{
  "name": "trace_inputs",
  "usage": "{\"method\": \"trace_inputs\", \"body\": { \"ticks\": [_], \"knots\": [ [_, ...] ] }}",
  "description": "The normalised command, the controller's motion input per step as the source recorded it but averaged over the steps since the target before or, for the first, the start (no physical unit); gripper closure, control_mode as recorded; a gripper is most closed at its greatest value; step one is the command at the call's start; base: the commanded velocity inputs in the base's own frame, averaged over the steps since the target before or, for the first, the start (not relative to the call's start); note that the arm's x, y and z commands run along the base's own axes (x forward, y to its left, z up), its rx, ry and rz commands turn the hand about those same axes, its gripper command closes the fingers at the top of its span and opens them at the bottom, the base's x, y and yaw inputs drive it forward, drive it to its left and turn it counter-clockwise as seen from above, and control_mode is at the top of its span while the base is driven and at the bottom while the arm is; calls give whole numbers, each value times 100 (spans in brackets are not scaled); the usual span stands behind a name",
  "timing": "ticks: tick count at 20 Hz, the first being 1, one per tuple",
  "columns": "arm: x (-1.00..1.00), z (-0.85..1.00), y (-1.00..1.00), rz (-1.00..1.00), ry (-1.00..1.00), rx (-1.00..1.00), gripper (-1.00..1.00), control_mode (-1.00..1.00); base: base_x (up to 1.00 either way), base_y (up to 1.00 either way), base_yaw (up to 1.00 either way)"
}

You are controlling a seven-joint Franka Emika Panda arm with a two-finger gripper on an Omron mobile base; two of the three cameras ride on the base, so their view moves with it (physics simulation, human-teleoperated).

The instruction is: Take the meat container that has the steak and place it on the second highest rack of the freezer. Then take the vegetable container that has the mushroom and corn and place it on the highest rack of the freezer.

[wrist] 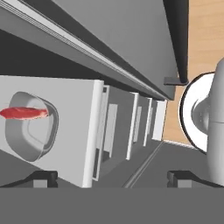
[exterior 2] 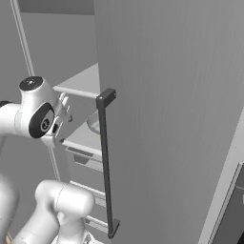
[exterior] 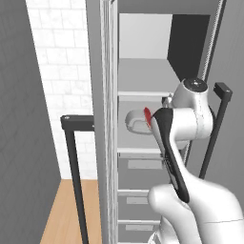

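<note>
**One container racked, one still to go**

One of two placements is looking done, by my read: the meat container [exterior: 137, 122] with the steak [wrist: 24, 113] is sitting flat on a freezer rack [wrist: 72, 131], with one more rack [exterior: 143, 76] showing above it. That fits "second highest", though the very top of the compartment is partly cropped, so I am not calling it certain.

Gripper [wrist: 111, 178] is hanging just outside the rack edge, fingers [wrist: 41, 177] standing wide apart and holding nothing. The container is lying well clear of the tips.

What is remaining: fetching the vegetable container with mushroom and corn, then setting it on the highest rack. That container is not something I can locate from here.

Surroundings:
- Lower drawers [exterior: 138, 164] are stacking below the racks.
- Open freezer door [exterior 2: 167, 119] is crowding the arm on the right, its dark handle [exterior 2: 107, 162] sitting close to the wrist.
- Second handle [exterior: 75, 167] is standing to the left, over the wooden floor [exterior: 71, 214].

Main risk, in my judgement: clipping the door or handle while backing the arm out.
</note>
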Motion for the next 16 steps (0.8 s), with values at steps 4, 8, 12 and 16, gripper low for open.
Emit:
{"method": "trace_inputs", "body": {
  "ticks": [4, 8, 12, 16],
  "knots": [
    [-24, 58, 2, 0, 0, 0, -100, -100, 0, 0, 0],
    [-35, 35, 0, 0, 0, 0, -100, -100, 0, 0, 0],
    [-45, 17, 0, 1, 0, 0, -100, -100, 0, 0, 0],
    [-44, 7, 0, 3, 0, 0, -100, -100, 0, 0, 0]
  ]
}}
